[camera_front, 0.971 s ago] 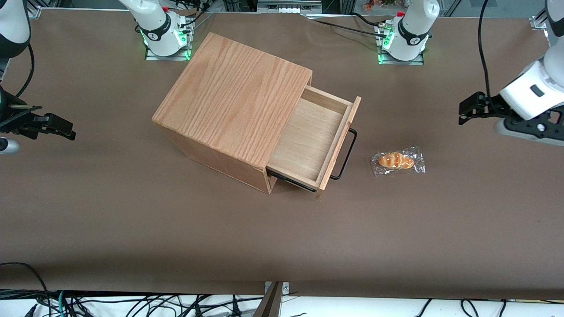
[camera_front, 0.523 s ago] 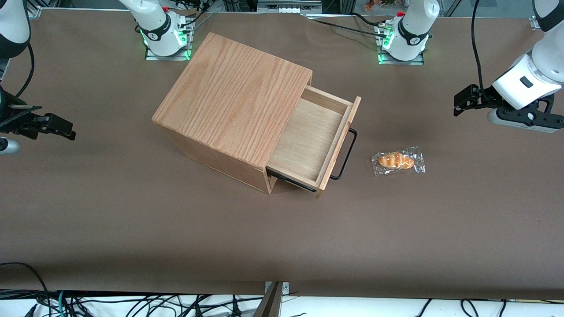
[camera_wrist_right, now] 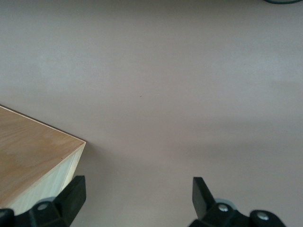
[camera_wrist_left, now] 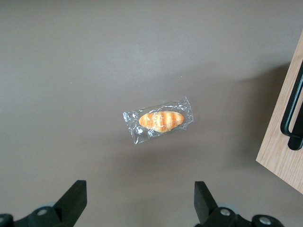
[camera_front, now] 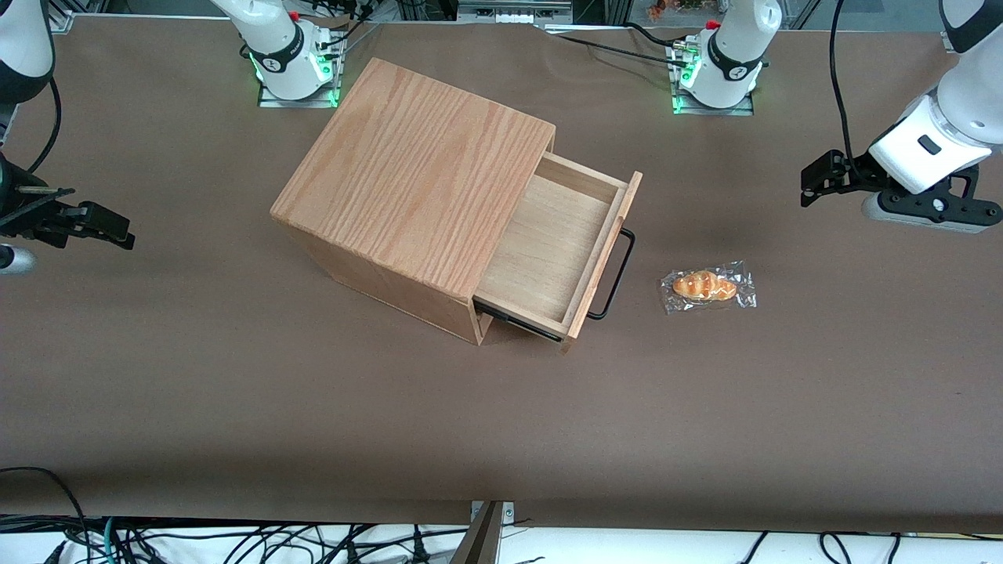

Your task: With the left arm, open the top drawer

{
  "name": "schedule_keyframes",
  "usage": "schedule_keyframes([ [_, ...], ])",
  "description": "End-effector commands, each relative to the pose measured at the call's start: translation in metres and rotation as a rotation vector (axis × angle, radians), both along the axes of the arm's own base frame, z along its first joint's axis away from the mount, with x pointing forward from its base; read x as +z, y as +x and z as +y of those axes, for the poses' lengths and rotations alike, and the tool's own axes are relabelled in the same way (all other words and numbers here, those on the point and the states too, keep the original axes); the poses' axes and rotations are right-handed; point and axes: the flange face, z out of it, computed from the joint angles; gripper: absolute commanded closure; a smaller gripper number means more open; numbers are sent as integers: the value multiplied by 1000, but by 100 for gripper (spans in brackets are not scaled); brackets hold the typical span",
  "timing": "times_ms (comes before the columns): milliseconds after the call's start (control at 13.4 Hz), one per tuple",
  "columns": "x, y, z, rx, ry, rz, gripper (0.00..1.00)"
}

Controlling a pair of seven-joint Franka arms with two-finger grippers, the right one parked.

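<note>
So the left arm's gripper point(camera_front: 815, 182) hangs in the air over the working arm's end of the worktop point(camera_front: 235, 407), well apart from the drawer, nothing in it. In the wrist view its two black fingers point(camera_wrist_left: 73, 201) stand spread wide with bare tabletop between them, so it's plainly open. The left arm point(camera_front: 932, 141) itself is glossy white with a black cable running up off it.

Below the gripper sits a small bread roll in clear plastic wrap point(camera_front: 707, 287), lying flat on the worktop between the gripper and the drawer front, not touching either.

The top drawer point(camera_front: 548, 251) is pulled out a good way from the oak box point(camera_front: 415, 180). It's shallow, light wood, nothing inside that I can see, and its front carries a long thin black wire handle point(camera_front: 615, 274) facing the working arm's end. A dark slide rail shows under the edge of it nearest the front camera. The box sits around the middle of the worktop, turned at an angle to the edges, closer to the edge where the arm bases stand.

The worktop is a plain brown mat. Cables lie along the edge nearest the camera, and the white arm bases glow green at the edge farthest from it.

The wrist view only catches a slice of the drawer front point(camera_wrist_left: 284, 151) and handle point(camera_wrist_left: 293, 113), but shows the roll's point(camera_wrist_left: 161, 121) stripes much better. The right wrist view gets just a corner of the box point(camera_wrist_right: 38, 161).
</note>
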Motion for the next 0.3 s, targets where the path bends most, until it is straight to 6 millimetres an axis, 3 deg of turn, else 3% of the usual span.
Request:
schedule_keyframes([
  [0,3,-6,3,15,-7,-7,0],
  [224,-1,-3,4,27,-9,2,0],
])
